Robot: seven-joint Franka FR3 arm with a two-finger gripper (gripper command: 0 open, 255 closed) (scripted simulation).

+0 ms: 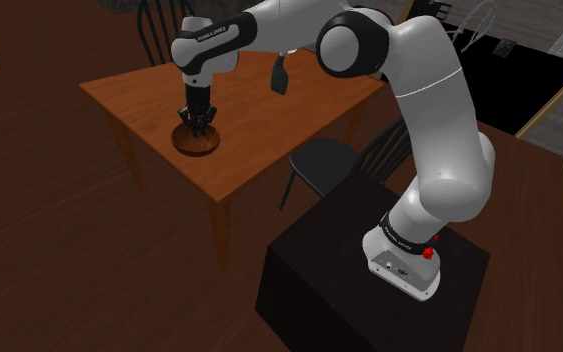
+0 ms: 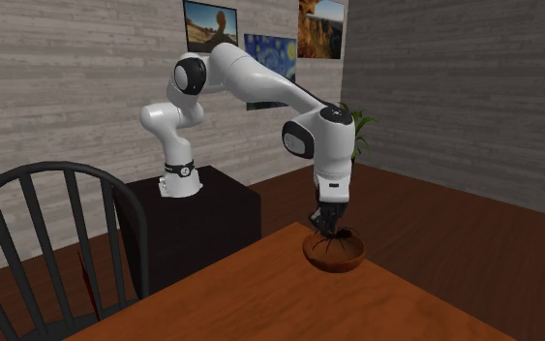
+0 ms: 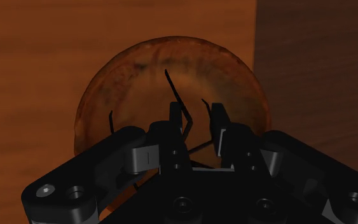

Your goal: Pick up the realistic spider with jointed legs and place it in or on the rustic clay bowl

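1. Wrist view: the gripper (image 3: pixel 196 121) is seen partly open over the spider (image 3: pixel 177 95), whose thin black jointed legs stick out between and beside the two fingers.
2. The spider lies in the brown bowl (image 3: pixel 139 70) (its body is hidden by the fingers).
3. In the shoulder view, the bowl (image 1: pixel 197 146) is seen on the wooden table (image 1: pixel 269 130), near one edge, with the gripper (image 1: pixel 197 122) pointed straight down into it.

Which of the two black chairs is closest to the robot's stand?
The black spindle-back chair between the wooden table and the black box stand; the other black chair stands beyond the table's far edge.
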